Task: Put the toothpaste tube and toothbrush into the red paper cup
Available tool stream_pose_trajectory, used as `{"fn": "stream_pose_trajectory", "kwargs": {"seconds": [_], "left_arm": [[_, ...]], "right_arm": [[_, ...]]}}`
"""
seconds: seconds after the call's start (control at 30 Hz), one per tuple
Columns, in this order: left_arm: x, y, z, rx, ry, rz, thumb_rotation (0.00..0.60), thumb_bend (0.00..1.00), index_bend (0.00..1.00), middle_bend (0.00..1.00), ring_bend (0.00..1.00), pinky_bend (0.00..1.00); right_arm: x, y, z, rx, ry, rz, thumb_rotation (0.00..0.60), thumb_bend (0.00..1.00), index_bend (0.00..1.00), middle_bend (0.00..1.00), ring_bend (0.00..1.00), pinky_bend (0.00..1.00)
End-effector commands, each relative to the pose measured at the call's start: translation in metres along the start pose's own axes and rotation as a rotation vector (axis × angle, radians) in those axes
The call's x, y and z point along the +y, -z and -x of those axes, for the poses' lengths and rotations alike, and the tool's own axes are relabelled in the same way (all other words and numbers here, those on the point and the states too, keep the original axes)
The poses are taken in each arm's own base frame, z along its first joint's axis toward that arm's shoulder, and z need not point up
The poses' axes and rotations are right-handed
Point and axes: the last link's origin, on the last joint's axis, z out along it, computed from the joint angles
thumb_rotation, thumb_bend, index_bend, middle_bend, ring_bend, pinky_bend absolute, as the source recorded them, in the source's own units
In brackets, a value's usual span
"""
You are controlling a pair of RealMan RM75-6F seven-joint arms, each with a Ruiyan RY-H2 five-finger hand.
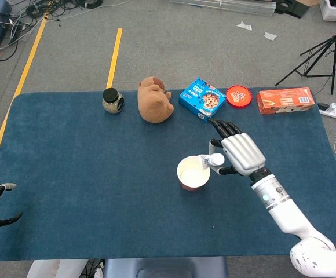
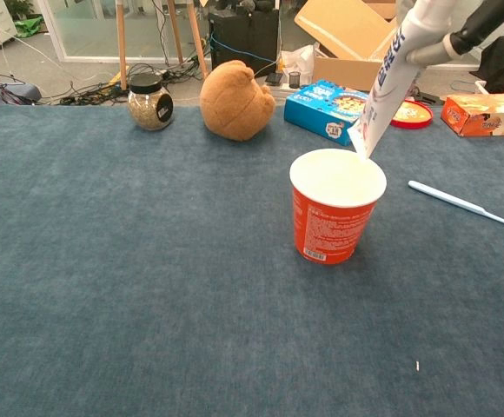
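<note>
On the blue-carpeted counter (image 1: 87, 174), one red paper cup (image 2: 336, 205), one white toothpaste tube (image 2: 389, 82) and one white toothbrush (image 2: 467, 207) are counted. Toward the upper centre, one glass jar with a black lid (image 1: 112, 100), one brown plush toy (image 1: 154, 99), one blue snack box (image 1: 201, 98), one red round lid (image 1: 238, 95) and one orange carton (image 1: 285, 99) are seen.

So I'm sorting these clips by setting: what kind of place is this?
Probably a lab or workshop, not a home: loose cables on a grey floor with yellow tape, a tripod beside the table, and cardboard boxes behind.
</note>
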Motion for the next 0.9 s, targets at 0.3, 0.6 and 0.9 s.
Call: {"fn": "stream_pose_trajectory", "kwargs": {"seconds": [0.3,0.6,0.9], "left_arm": [[0.0,0.001,-0.001,0.005,0.002,0.002,0.6,0.0,0.29,0.35,0.26,0.31],[0.0,0.002,-0.003,0.008,0.005,0.001,0.6,0.0,0.29,0.35,0.26,0.31],[-0.001,0.003,-0.006,0.015,0.008,-0.001,0.6,0.0,0.29,0.35,0.26,0.31]], "right_arm": [[-0.003,-0.007,0.014,-0.05,0.022,0.015,0.6,0.21,0.62,0.03,0.0,0.11],[-0.009,-0.017,0.027,-0.107,0.062,0.023,0.6,0.21,0.62,0.03,0.0,0.11],[-0.016,-0.025,0.035,-0.14,0.121,0.045,0.6,0.21,0.62,0.04,0.0,0.11]]}}
